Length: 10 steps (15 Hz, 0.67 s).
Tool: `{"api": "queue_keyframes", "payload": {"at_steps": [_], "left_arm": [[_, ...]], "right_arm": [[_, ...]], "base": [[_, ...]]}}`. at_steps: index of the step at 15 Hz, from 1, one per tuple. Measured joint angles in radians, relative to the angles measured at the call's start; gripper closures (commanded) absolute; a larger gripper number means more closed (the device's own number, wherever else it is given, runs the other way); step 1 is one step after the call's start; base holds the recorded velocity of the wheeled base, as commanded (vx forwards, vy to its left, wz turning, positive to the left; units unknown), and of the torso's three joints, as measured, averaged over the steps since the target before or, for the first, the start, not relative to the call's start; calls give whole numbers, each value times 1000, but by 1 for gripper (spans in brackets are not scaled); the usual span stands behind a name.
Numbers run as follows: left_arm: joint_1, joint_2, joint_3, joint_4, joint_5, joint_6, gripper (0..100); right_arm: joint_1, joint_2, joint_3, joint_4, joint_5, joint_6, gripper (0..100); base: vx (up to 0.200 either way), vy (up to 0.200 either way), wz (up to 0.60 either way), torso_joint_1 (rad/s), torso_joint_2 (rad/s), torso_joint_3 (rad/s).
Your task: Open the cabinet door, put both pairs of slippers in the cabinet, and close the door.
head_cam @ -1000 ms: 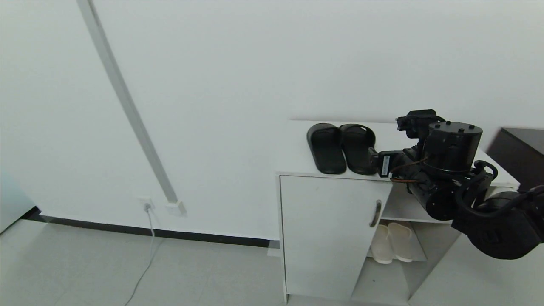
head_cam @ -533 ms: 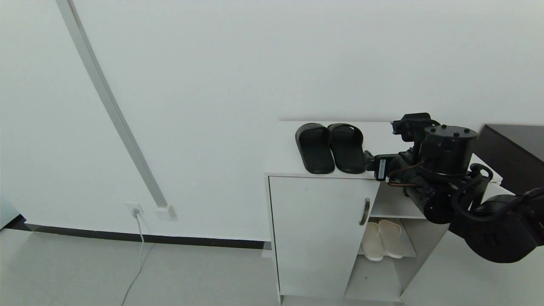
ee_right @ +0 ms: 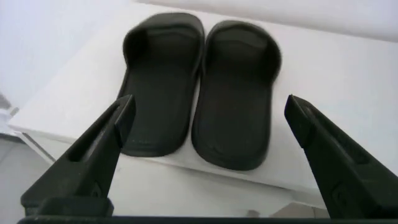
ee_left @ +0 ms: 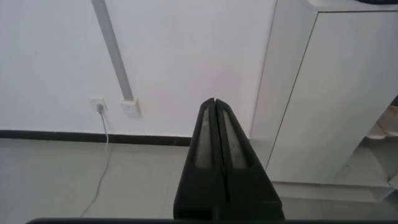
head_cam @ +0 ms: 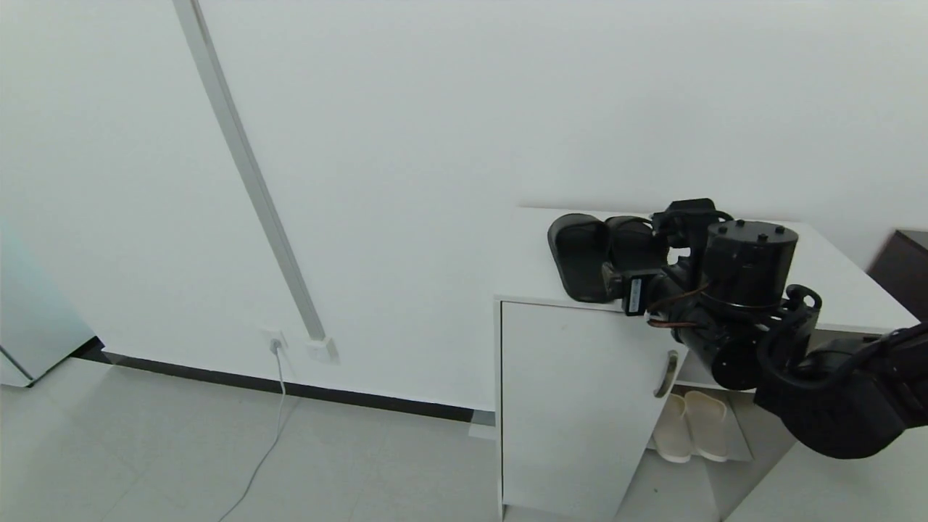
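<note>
A pair of black slippers (head_cam: pixel 583 254) lies side by side on top of the white cabinet (head_cam: pixel 834 268), near its front left corner. My right gripper (ee_right: pixel 209 102) hovers at their near ends, open, one finger outside each slipper (ee_right: pixel 199 87). Both fingers are apart from the slippers. The cabinet's left door (head_cam: pixel 573 406) with its handle (head_cam: pixel 665 373) looks shut. The right side stands open, and a pair of white slippers (head_cam: pixel 689 428) rests on a low shelf inside. My left gripper (ee_left: pixel 214 106) hangs shut and empty, low, left of the cabinet (ee_left: pixel 336 87).
A wall socket with a hanging cable (head_cam: pixel 275 344) and a slanted cable duct (head_cam: pixel 246 174) are on the wall left of the cabinet. Dark furniture (head_cam: pixel 902 264) stands at the far right. A pale panel (head_cam: pixel 36 319) sits at the far left.
The head camera has swung, shifting the whole scene. My right gripper has moved closer over the black slippers, from beside the right one to straddling both.
</note>
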<state>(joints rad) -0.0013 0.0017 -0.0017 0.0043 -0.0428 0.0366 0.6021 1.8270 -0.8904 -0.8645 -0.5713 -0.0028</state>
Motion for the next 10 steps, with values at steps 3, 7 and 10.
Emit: {"api": "queue_keyframes", "payload": {"at_steps": [3,7,10], "left_arm": [[0,0,0,0,0,1,100],[0,0,0,0,0,2,100],[0,0,0,0,0,2,100]], "right_arm": [[9,8,-80,178,-71,94,0],[1,40,-145,228,-126,140,0],[-7,74,-154,228,-126,142,0]], "base": [[0,0,0,0,0,0],[200,0,0,-5,4,4],[133,0,0,10,6,0]]}}
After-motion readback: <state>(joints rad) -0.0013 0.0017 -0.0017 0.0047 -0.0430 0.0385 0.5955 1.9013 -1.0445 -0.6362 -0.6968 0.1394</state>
